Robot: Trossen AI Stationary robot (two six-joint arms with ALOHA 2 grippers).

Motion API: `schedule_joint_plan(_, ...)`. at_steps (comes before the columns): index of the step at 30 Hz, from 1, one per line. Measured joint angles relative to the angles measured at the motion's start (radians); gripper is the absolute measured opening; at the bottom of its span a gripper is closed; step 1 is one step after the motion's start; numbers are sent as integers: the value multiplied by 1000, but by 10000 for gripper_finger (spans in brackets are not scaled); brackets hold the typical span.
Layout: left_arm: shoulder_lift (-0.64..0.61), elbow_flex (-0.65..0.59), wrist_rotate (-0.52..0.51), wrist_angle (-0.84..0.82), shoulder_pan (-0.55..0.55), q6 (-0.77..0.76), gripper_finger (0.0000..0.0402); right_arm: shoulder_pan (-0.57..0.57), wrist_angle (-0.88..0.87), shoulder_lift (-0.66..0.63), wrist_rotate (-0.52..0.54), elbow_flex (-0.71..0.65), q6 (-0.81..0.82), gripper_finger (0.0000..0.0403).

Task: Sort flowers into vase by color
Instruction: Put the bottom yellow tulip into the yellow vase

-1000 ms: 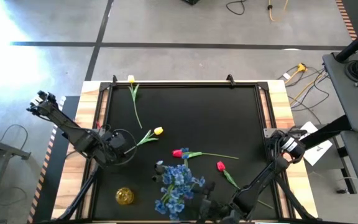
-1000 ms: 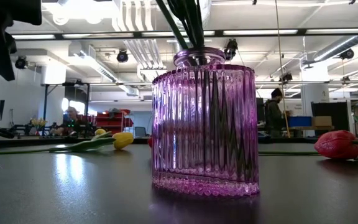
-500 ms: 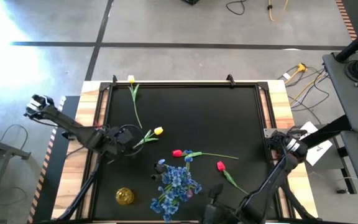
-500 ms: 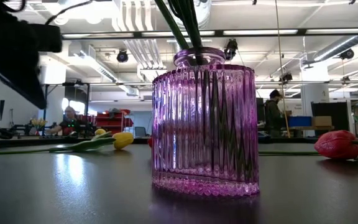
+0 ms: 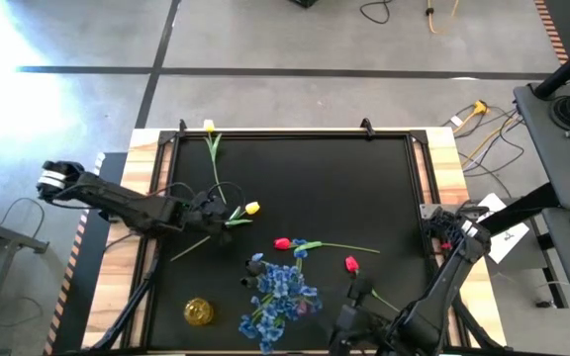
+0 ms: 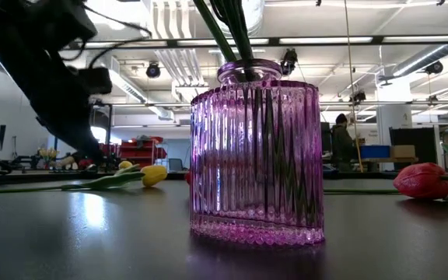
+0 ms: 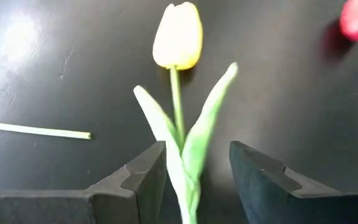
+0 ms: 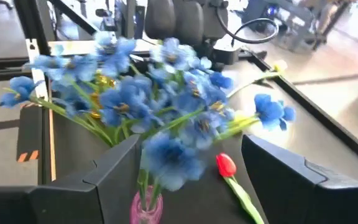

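Left pincer (image 7: pixel 191 171) wide, straddling yellow tulip (image 7: pixel 178 35) stem; right pincer (image 8: pixel 191 168) wide, empty

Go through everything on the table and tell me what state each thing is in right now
Left gripper: open, fingers either side of the yellow tulip's stem.
Yellow tulip: lying flat mid-table.
Second yellow tulip: lying at the far edge.
Two red tulips: lying flat.
Blue flowers: upright in the purple vase.
Yellow vase: holds no flowers.
Right gripper: open, near the blue flowers.
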Motion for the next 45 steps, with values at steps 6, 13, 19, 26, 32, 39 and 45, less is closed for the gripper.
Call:
schedule_joint_plan(6,106,-20,51,119,54,77,162,0,-124,0,-22,43,93,271)
schedule_joint_plan(13,246,-15,52,160,108,75,146,0,-161,-4,-25,80,105,264)
schedule_joint_plan(19,289,18,51,153,115,88,66,0,-164,-14,-25,81,105,255)
schedule_joint_plan(26,205,63,53,101,118,95,9,0,-166,-17,-25,81,104,249)
schedule_joint_plan(32,-16,95,50,85,89,76,2,0,-176,-33,-24,81,95,248)
schedule_joint_plan(39,-324,92,57,344,-43,101,1,-1,-187,-49,-13,81,94,246)
schedule_joint_plan(45,-467,91,265,545,-238,128,0,-11,-212,-50,-8,80,94,244)
